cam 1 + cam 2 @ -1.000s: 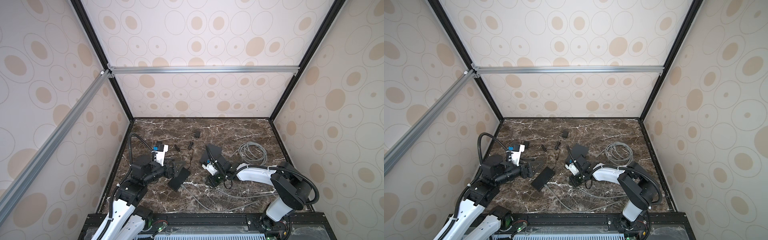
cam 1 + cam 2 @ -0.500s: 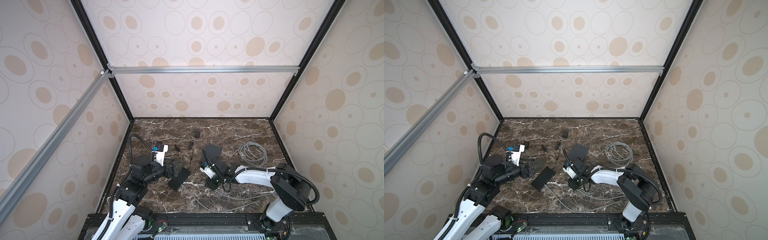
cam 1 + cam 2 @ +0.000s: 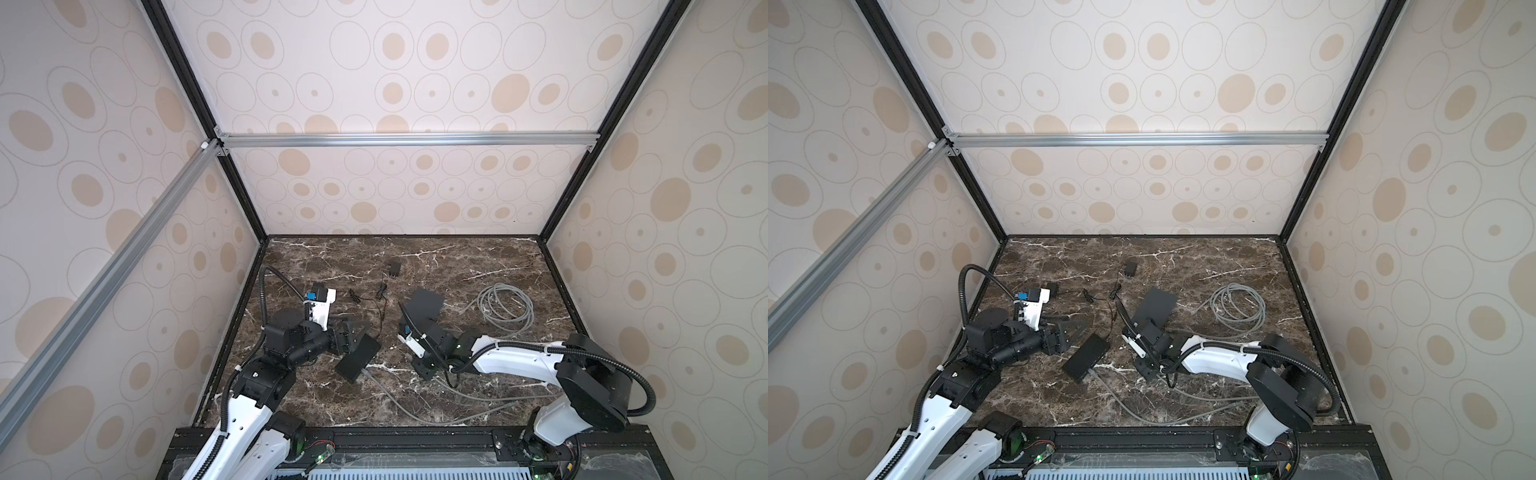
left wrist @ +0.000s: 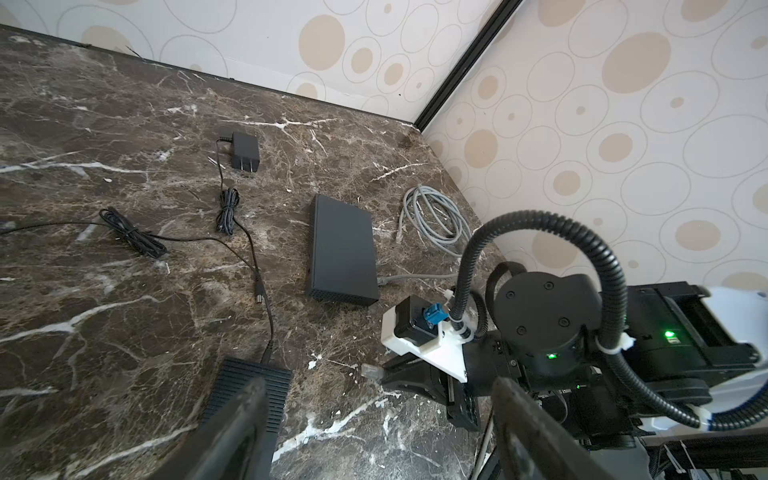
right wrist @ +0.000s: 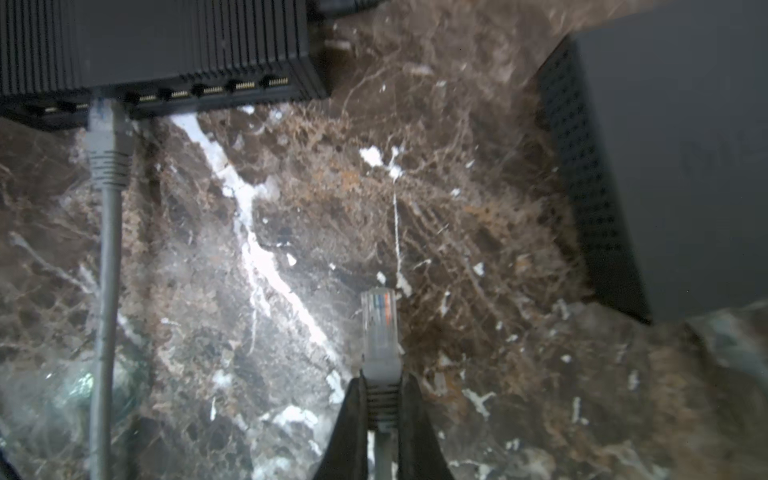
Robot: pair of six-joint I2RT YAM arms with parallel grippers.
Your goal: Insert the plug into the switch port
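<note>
in both top views, black switch [image 3: 358, 357] [image 3: 1086, 358] on the marble surface [image 3: 478, 257] between the arms, left wrist view, left fingers [image 4: 237, 428] spread wide, right wrist view, right fingers [image 5: 349, 428] pinch the plug [image 5: 379, 328], apart from the switch ports

Bare marble [image 5: 291, 208] open between plug [image 5: 378, 320] and switch [image 5: 166, 41] ports; seated grey cable [image 5: 107, 166] flanks one side, black box [image 5: 665, 166] the other.
</note>
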